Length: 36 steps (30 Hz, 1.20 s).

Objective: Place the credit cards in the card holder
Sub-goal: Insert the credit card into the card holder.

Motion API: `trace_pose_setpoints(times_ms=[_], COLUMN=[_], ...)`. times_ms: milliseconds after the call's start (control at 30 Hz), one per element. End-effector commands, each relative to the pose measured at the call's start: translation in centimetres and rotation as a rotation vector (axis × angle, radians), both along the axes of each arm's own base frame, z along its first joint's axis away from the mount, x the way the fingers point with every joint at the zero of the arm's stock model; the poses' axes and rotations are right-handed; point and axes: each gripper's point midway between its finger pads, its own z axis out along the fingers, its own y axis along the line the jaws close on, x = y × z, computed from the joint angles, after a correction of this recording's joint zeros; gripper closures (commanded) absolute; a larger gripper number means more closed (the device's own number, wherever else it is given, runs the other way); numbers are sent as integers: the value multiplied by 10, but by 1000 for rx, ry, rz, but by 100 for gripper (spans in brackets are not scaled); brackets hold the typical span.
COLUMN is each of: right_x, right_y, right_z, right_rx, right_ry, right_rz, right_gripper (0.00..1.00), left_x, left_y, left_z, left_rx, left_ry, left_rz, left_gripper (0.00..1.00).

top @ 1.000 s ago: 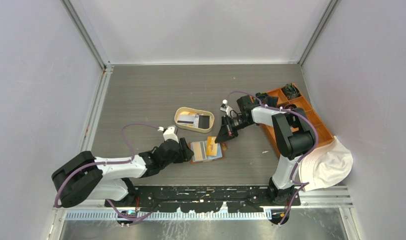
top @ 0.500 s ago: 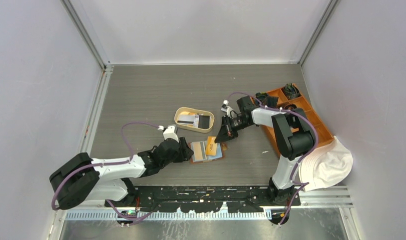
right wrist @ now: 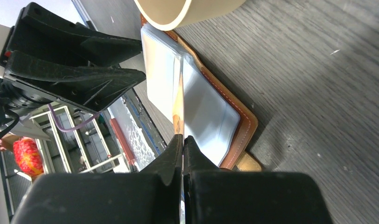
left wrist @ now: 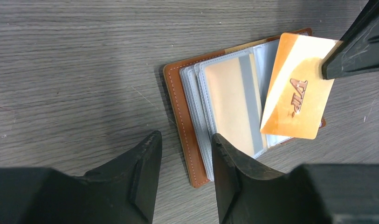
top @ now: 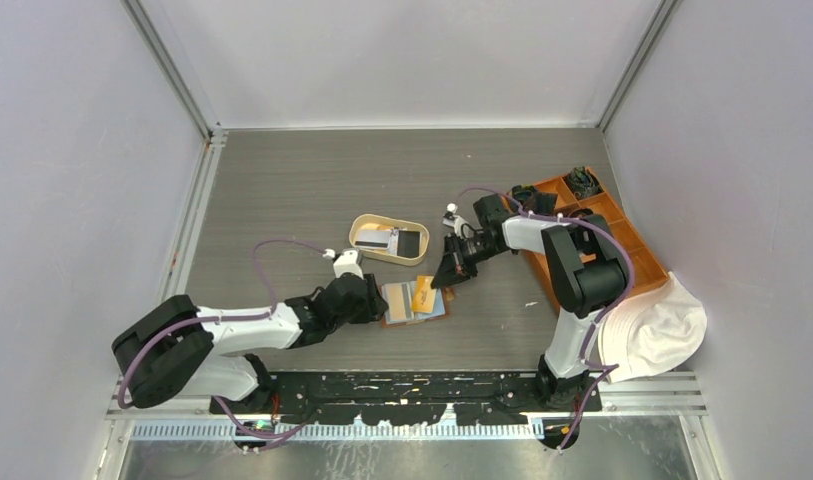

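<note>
The right end effector point(right wrist: 182, 137) is clamped shut on an orange plastic card point(left wrist: 294, 93) embossed "VIP", holding it tilted over the open brown leather card holder point(left wrist: 178, 107) with clear inner sleeves. That holder lies flat on the dark grey wood-grain counter point(top: 302, 190), near the middle of its near edge. The left end effector point(left wrist: 185, 140) stands with its jaws apart, the holder's stitched left edge showing in the gap. A cream oval tray point(top: 357, 228) holding more cards sits just beyond the holder, and an orange compartmented box point(top: 632, 250) lies along the right edge. Pale grey walls enclose the counter on three sides.
</note>
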Motion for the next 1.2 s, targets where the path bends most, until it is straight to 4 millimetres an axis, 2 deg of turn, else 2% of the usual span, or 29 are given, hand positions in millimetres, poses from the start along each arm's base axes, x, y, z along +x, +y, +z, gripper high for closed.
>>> trace_pose_setpoints(times_ms=[0,467,600,767,1167], right_x=[-2,-5,7,19,20], right_y=[5,8,-1,-9,-9], right_z=[0,-2,0,10,6], right_rx=[2,16,-56,-48,-46], right_ry=[-1,28,-57,-121,-114], right_rz=[33,34,-5,-84,-81], right_gripper=[99,99,99,99,99], left_x=[7,8,8,8,6], left_y=[-1,0,1,2,-2], left_z=[1,-7,-7,-6,-5], left_rx=[32,50,57,54,40], left_ry=[-3,17,19,17,22], left_rz=[14,14,15,17,-1], left_gripper=[56,61,61,62,63])
